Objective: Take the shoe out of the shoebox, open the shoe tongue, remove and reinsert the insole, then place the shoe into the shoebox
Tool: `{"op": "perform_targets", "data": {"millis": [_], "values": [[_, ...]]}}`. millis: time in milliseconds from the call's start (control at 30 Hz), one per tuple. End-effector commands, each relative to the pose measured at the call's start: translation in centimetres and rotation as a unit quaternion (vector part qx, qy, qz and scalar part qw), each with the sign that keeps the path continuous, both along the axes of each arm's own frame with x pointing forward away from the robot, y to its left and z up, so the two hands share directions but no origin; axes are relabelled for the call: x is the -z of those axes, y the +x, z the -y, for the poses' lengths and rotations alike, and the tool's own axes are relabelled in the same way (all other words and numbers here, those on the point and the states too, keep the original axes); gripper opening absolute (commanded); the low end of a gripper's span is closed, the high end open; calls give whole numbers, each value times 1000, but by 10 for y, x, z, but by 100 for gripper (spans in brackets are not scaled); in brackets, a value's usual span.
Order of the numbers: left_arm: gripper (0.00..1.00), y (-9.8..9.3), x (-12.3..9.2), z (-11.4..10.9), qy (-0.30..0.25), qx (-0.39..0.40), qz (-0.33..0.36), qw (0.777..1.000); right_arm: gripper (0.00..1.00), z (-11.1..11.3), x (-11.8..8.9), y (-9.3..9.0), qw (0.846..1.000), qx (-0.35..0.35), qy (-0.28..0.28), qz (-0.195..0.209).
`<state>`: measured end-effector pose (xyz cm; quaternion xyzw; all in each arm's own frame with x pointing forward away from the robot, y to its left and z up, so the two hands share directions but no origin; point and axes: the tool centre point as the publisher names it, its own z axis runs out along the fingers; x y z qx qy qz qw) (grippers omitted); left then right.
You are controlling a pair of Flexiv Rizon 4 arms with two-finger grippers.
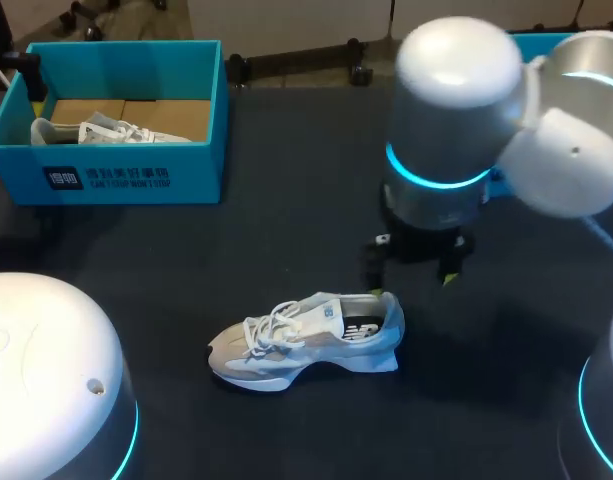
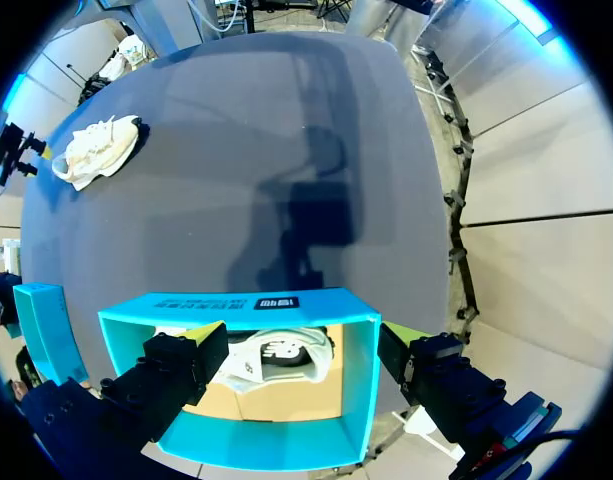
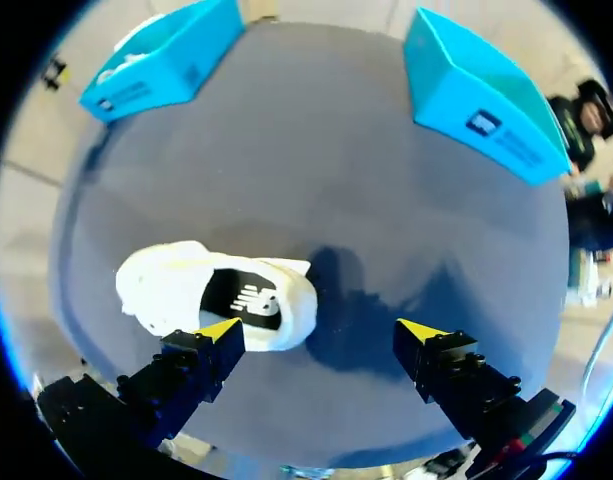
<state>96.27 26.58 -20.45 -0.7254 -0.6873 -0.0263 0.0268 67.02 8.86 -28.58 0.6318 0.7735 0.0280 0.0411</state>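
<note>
A white sneaker (image 1: 306, 338) stands upright on the dark table, toe toward the left; in the right wrist view the sneaker (image 3: 211, 290) shows its dark heel lining. My right gripper (image 1: 413, 280) hangs open just above and behind the heel. In its own view the right gripper (image 3: 321, 330) has one yellow fingertip (image 3: 221, 330) at the heel, and nothing is held. The blue shoebox (image 1: 126, 180) at the back left holds a second white shoe (image 1: 106, 130). My left gripper (image 2: 306, 365) hovers open over that shoebox (image 2: 356, 390), above the shoe inside (image 2: 276, 355).
A second blue box (image 3: 486, 95) stands at the table's back right, mostly hidden behind my right arm in the head view. My left arm's white housing (image 1: 46, 380) fills the front left corner. Dark tabletop (image 1: 286, 230) lies between the box and the sneaker.
</note>
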Motion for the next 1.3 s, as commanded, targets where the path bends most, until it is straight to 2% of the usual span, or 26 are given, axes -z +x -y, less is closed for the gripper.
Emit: {"op": "perform_targets", "data": {"millis": [33,133,200,233,633,667,700,767,833,900,967,1000,1033,1067,1100,1300], "values": [[100,-2,0,0,1,0,2,1000,100,40,-5,4,985,-103,135,-25],[100,-2,0,0,1,0,2,1000,100,41,0,12,968,-181,168,-36],[100,-2,0,0,1,0,2,1000,100,42,3,16,956,-218,194,-27],[100,-2,0,0,1,0,2,1000,100,43,5,16,939,-265,215,-29],[100,-2,0,0,1,0,2,1000,100,43,5,16,939,-265,215,-29],[100,-2,0,0,1,0,2,1000,100,43,4,17,936,-274,221,-14],[100,-2,0,0,1,0,2,1000,100,51,5,19,912,-309,270,26],[100,-2,0,0,1,0,2,1000,100,64,8,21,885,-341,310,61],[100,-2,0,0,1,0,2,1000,100,76,9,22,846,-381,364,89],[100,-2,0,0,1,0,2,1000,100,87,12,22,813,-425,377,124],[100,-2,0,0,1,0,2,1000,100,91,15,19,759,-483,409,154],[100,-2,0,0,1,0,2,1000,100,94,17,19,740,-494,425,166],[100,-2,0,0,1,0,2,1000,100,100,23,19,704,-509,458,187],[100,-2,0,0,1,0,2,1000,100,102,28,20,694,-508,475,186],[100,-2,0,0,1,0,2,1000,100,100,35,22,705,-504,473,158],[100,-2,0,0,1,0,2,1000,100,100,35,22,705,-504,473,158]]}}
